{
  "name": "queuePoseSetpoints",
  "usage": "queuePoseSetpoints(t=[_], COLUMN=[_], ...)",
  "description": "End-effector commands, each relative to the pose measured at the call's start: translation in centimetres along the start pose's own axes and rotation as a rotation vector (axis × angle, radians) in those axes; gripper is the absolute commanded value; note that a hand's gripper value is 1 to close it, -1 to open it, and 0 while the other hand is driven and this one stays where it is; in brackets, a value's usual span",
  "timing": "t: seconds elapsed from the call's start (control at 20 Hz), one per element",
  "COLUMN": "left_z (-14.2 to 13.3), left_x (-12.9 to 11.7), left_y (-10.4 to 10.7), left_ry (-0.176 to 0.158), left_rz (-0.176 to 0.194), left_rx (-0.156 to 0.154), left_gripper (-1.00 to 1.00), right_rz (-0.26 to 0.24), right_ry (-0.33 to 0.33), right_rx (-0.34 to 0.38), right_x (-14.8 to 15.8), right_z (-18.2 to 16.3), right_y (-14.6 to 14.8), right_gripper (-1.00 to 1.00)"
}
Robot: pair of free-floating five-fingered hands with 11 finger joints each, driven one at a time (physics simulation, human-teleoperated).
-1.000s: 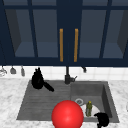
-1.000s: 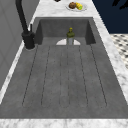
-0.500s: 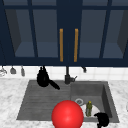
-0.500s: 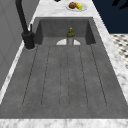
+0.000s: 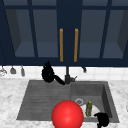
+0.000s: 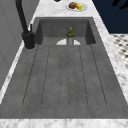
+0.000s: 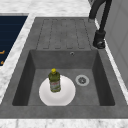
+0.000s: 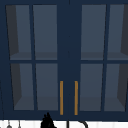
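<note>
Green bottle (image 7: 54, 81) with yellow cap, upright on white plate (image 7: 66, 96).

No words, numbers or brands can be read anywhere; the label on the green bottle (image 7: 54, 81) is an illegible blur.

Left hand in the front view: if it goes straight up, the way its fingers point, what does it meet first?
Probably the cabinet: the left hand points up just under its lower edge, though depth is unclear.
</note>
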Motion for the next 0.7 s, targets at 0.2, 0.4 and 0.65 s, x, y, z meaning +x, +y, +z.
queuePoseSetpoints(t=[0.2, 0.4, 0.65], left_z=[-1.0, -1.4, -1.7], left_x=[0.3, 0.4, 0.5], left_y=[-0.1, -0.1, -0.2], left_ry=[0.066, 0.068, 0.061], left_rz=[-0.039, -0.049, -0.07], left_rx=[0.116, 0.118, 0.135], left_gripper=[-1.0, -1.0, -1.0], right_rz=[0.0, 0.0, 0.0], right_ry=[0.0, 0.0, 0.0], right_rx=[0.0, 0.0, 0.0], right_x=[0.0, 0.0, 0.0], right_z=[0.0, 0.0, 0.0], right_y=[0.0, 0.0, 0.0], right_gripper=[0.0, 0.0, 0.0])
